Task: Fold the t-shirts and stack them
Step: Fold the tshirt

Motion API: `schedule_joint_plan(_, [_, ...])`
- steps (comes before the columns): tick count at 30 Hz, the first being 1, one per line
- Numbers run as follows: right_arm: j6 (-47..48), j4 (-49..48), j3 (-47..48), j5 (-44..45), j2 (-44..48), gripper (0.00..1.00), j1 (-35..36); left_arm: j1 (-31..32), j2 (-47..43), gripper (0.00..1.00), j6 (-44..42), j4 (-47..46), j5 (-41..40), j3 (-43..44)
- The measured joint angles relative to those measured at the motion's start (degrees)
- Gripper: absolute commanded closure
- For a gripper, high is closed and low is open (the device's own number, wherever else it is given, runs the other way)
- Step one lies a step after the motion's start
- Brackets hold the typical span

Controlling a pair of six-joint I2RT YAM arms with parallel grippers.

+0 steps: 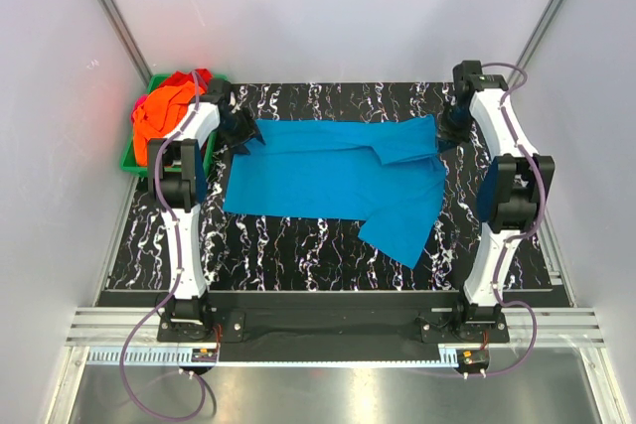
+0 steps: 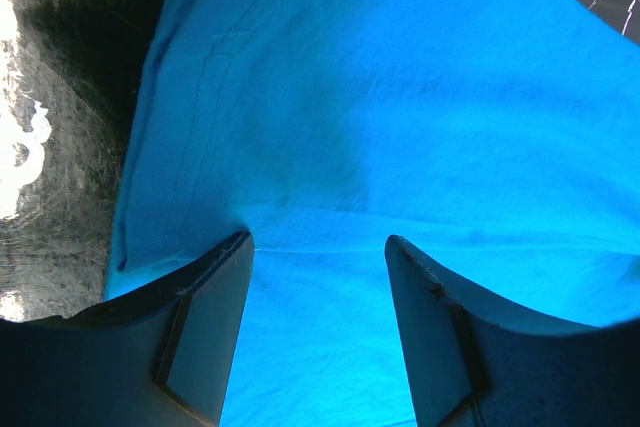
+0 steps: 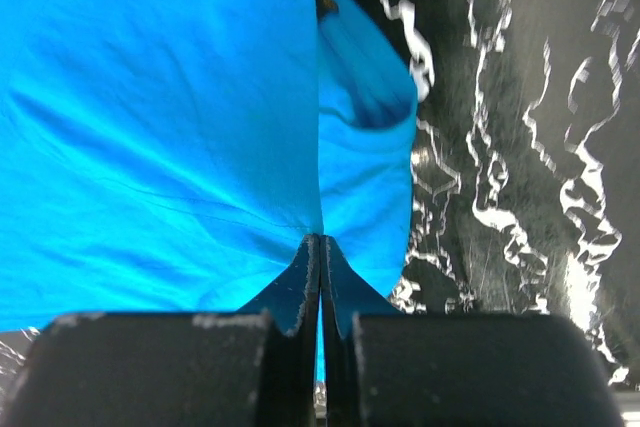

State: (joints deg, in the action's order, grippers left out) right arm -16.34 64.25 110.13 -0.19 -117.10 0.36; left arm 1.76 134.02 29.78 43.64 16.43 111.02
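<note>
So: turquoise t-shirt (image 1: 333, 181) lies spread on table (image 1: 298, 260), near-right corner skewed, no neat fold showing. My right claw (image 3: 320, 247) pinched tight on its right-hand edge. My left claw (image 2: 318, 247) gapes wide over its left edge, gripping nothing. Orange t-shirt (image 1: 164, 111) heaped in green bin (image 1: 127, 161), far left. Judgement: early stage, 0 folded, 0 stacked, every shirt left to do.

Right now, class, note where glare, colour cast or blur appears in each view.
Top external: orange t-shirt reddens the left wall. Left wrist: glare whitens the table; left end effector underexposed. Right wrist: glare streaks the table; right end effector, pinching the turquoise t-shirt, silhouetted.
</note>
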Motion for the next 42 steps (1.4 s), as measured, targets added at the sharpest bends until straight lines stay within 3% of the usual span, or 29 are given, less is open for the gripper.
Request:
schedule_joint_plan(14, [-2.1,-9.1,-22.9,-1.0,4.7,1.0,0.0,-0.1,0.0,0.36,-0.3,0.9,-0.7,0.3])
schedule_joint_plan(19, [-3.7,-12.6,-26.7,-0.8,4.7,0.7,-0.4,-0.2,0.0,0.36,-0.4,1.6,-1.3,0.4])
schedule_joint_plan(22, [-3.9,-14.0,-26.6,-1.0,4.9,0.62,-1.2,-0.2,0.0,0.36,-0.4,1.7,-1.4,0.4])
schedule_joint_plan(28, [-2.7,-15.5,-18.0,-5.5,2.9,0.55,-3.4,-0.5,-0.5,0.35,0.4,1.2,0.0,-0.5])
schedule_joint_plan(32, [-2.3,-19.2,-4.7,-10.1,-4.9,0.48,-4.5,-0.7,-0.6,0.34,1.3,0.3,1.7,-0.7])
schedule_joint_plan(37, [-2.2,-20.4,8.3,-12.5,-16.2,0.47,-4.8,-0.7,-0.5,0.34,3.4,-4.0,5.2,-1.5])
schedule_joint_plan(42, [-1.6,-21.5,12.3,-12.3,-22.2,0.46,-4.8,-0.7,0.5,0.33,4.9,-9.4,7.5,-1.4])
